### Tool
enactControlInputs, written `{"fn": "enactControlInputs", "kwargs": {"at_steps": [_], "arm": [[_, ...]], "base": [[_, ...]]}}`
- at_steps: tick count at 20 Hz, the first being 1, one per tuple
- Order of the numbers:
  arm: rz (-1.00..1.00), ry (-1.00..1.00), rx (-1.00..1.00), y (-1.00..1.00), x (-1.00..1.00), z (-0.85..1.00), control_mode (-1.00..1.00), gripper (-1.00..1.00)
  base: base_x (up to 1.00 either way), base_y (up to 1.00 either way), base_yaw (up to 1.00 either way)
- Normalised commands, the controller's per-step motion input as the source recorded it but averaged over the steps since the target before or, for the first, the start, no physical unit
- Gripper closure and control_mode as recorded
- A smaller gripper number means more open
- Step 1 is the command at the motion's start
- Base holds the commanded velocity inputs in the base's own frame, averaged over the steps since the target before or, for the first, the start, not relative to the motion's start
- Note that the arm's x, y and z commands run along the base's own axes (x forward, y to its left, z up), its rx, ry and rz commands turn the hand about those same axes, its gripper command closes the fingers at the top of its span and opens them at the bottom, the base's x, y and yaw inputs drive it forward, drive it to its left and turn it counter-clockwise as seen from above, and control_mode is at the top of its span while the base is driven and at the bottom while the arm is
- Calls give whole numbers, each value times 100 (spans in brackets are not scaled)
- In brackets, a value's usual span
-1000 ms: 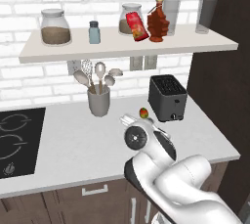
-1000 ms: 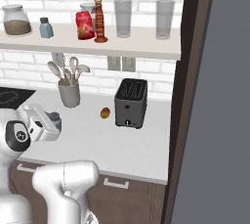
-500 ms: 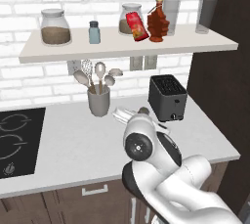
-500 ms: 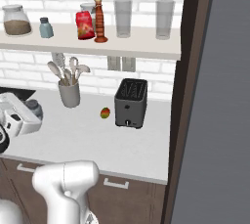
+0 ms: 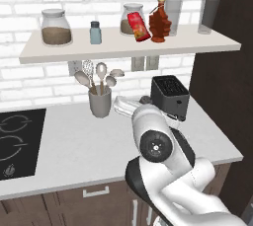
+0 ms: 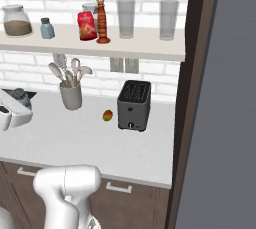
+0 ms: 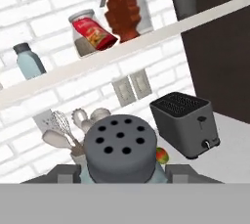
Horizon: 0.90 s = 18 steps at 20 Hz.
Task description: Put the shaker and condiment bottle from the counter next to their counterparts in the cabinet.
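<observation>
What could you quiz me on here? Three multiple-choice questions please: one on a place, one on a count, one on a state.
1. Where does the condiment bottle stand?
A. on the shelf
B. on the hob
C. in the utensil cup

2. How many empty tall glasses stand on the shelf?
A. none
B. two
C. five

3. What is the claw doing?
A. hanging open
B. holding a shaker
C. gripping the toaster

Answers: 1 A, it stands beside the red container. 2 B, both at the right end. 3 B, the dark holed cap sits between its fingers.
</observation>
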Motion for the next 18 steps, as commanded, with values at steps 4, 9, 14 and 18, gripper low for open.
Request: {"fn": "enactControlInputs", "kwargs": {"at_steps": [4,9,14,18], "arm": [[10,0,0,8,0,51,-100,100],[11,0,0,8,-1,65,-100,100],[12,0,0,0,-6,56,-100,100],[9,0,0,0,-8,59,-100,100]], "base": [[0,0,0],[0,0,0],[0,0,0],[0,0,0]]}}
